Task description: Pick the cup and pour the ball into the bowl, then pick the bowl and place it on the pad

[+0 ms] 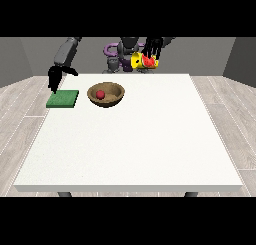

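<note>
The cup (144, 62), yellow with a red patch on its side, is held up in the air beyond the far edge of the desk (135, 144), in front of the robot's torso (125, 51). It lies tilted over on its side rather than upright. The hand at the view's right (151, 48) sits directly above it, and its dark fingers (148, 54) reach down across the cup's upper side, grasping it; the cup hangs just below the palm and partly shows between the fingers. That arm comes in from the upper right, with the hand turned downward over the cup.

The ball (100, 94), small and red, rests inside the brown bowl (114, 99), toward its left side. The bowl stands on the desk near the far edge, left of centre, below and to the left of the raised cup and well apart from it.

The green pad (63, 99) lies flat on the desk just beside the bowl, on its left, with a narrow strip of white desk between them.

The hand at the view's left (53, 79) hangs at the far left corner of the desk, just above the pad's far edge, pointing downward. Its grey forearm slopes down to the dark hand, which bends at the wrist toward the desk. It grasps nothing; whether its fingers are released or clenched I cannot tell, as the hand shows only as a small dark shape.
</note>
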You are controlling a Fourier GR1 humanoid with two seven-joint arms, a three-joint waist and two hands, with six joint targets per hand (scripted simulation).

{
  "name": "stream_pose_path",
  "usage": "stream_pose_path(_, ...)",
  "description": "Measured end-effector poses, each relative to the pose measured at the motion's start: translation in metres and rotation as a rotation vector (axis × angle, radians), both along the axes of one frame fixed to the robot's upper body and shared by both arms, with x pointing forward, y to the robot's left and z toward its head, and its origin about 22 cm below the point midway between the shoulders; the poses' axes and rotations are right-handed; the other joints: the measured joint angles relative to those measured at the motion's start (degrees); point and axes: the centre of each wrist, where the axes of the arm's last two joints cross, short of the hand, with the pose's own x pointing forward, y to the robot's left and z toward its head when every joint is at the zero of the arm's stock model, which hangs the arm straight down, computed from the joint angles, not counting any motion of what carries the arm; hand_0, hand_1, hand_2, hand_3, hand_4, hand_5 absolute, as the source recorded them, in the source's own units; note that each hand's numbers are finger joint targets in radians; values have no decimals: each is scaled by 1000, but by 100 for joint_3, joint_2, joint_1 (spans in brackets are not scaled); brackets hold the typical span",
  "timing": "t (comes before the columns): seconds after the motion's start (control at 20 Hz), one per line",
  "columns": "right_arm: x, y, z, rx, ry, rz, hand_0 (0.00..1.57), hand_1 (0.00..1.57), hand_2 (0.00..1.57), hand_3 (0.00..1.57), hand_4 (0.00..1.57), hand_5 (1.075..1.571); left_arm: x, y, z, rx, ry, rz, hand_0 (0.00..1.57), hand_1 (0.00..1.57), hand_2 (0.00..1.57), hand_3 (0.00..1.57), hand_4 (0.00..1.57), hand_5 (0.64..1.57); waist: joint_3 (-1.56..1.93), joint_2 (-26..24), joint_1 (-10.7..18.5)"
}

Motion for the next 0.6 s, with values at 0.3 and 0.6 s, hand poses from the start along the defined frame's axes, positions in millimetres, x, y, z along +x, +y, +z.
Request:
stream_pose_path(0.3, 14, 15, 7, 34, -57, 6, 0, 0, 0, 0, 358, 1569, 7, 34, -1, -408, 121, -70, 959, 959, 932, 634, 862, 1540, -7, 620, 75)
stream_pose_path(0.6, 36, 49, 16, 64, -94, 70, 0, 0, 0, 0, 373, 1564, 11, 57, -10, -752, 190, -166, 0, 0, 0, 0, 0, 1545, -4, 1109, -162)
